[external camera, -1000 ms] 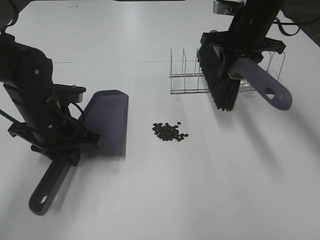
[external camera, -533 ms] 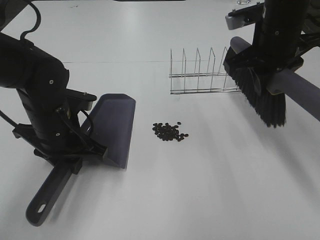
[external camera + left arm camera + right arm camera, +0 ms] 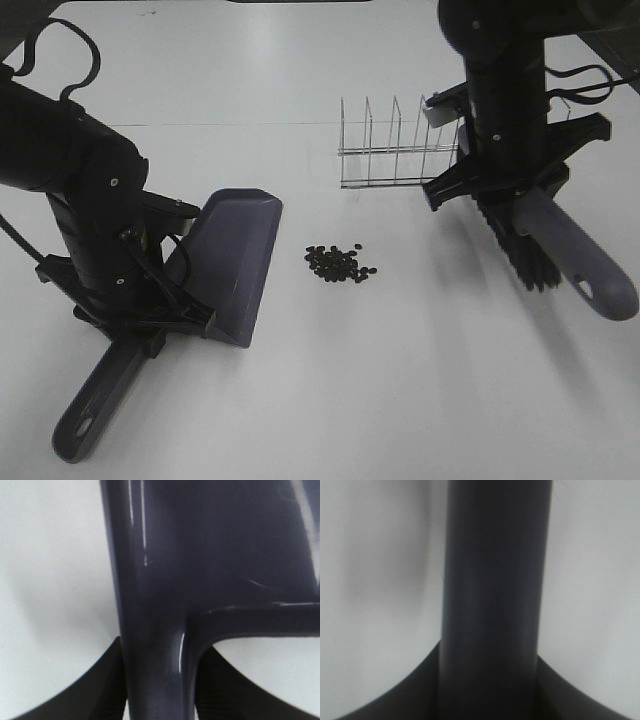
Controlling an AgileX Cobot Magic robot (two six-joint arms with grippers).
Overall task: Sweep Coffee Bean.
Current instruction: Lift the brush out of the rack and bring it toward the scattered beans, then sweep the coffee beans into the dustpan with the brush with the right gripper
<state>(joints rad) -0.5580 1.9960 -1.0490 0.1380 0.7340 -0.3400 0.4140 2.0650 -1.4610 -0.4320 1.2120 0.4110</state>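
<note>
Left arm: my left arm (image 3: 85, 190) sits at 9 o'clock in the high view, reaching in from the 10 o'clock corner and folded downward.
Left wrist: tipped down and low.
Left gripper: my left gripper (image 3: 159, 695) is clamped on the dustpan handle (image 3: 150, 630), with a dark finger (image 3: 100, 697) on each side of it.
Right arm: my right arm (image 3: 505, 100) stands at 2 o'clock, dropping almost straight from the 1 o'clock edge.
Right wrist: pointing down.
Right gripper: my right gripper (image 3: 490, 690) is closed around the brush handle (image 3: 492, 580), with its fingers (image 3: 410, 697) against both flanks.

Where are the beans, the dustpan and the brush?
coffee bean (image 3: 340, 264): high view, middle of the pile.
dustpan (image 3: 238, 262): high view, its flat scoop.
brush (image 3: 575, 258): high view, its handle.
</note>
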